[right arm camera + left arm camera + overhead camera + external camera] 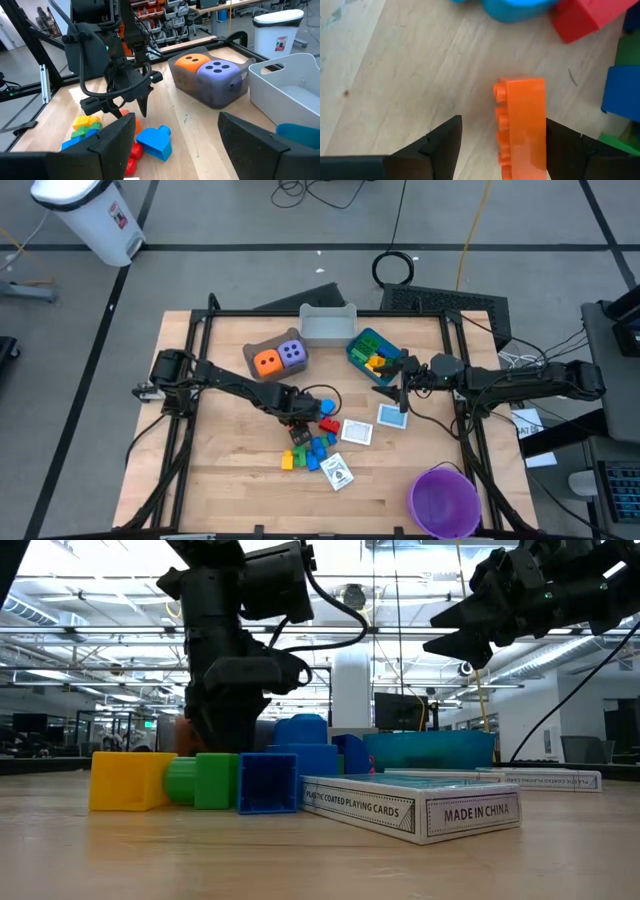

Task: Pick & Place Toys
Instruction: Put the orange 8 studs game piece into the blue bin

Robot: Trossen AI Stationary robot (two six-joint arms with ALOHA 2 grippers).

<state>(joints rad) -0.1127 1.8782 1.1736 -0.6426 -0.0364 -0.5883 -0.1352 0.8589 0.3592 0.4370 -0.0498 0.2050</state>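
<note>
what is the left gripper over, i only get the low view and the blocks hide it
Observer: An orange brick lying flat on the wood, between the open fingers of the left gripper; not yet gripped.
Operator: is the right one carrying anything
Observer: No, the right gripper is open and empty, raised beside the blue bin.
Operator: where are the dice
Observer: The orange die and purple die sit together in the brown bin.

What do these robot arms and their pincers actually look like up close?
Both arms are dark, jointed metal-and-plastic limbs. The left arm carries a looped black cable near its wrist. Each ends in a pincer of two flat, pointed black fingers: the left pincer and the right pincer look alike.
</note>
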